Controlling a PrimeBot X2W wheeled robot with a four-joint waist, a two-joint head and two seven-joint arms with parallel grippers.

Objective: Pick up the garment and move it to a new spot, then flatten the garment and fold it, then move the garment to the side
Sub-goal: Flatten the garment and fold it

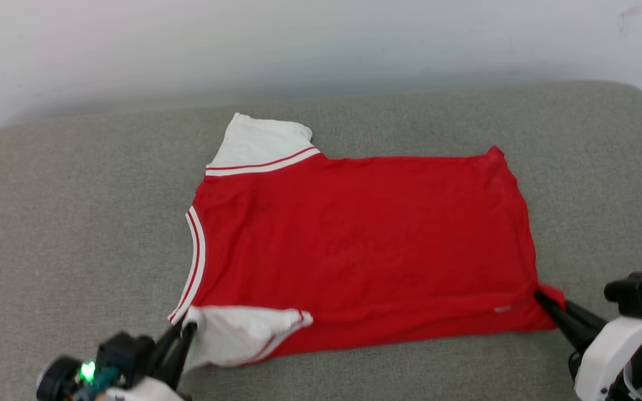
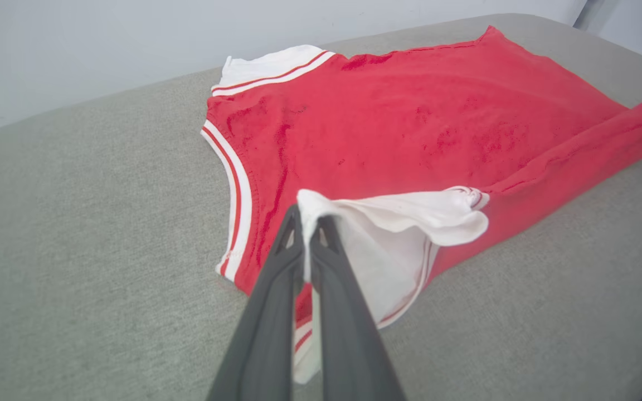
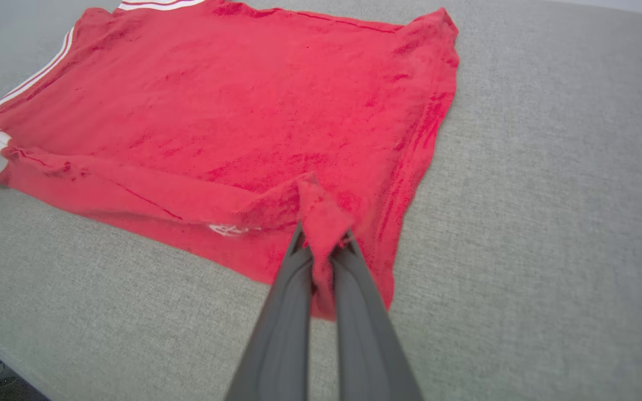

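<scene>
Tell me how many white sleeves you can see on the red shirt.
2. One sleeve lies flat at the far edge of the shirt; the other sleeve is at the near edge, pinched by the left gripper.

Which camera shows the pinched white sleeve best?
The left wrist view: the sleeve sits centred and close, pinched by the left claw. The head view shows it smaller; the right wrist view, just its striped edge.

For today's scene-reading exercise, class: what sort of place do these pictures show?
Probably an indoor robot test setup rather than a lived-in home: a grey fabric-covered surface against a plain pale wall, with one red garment laid out.
</scene>
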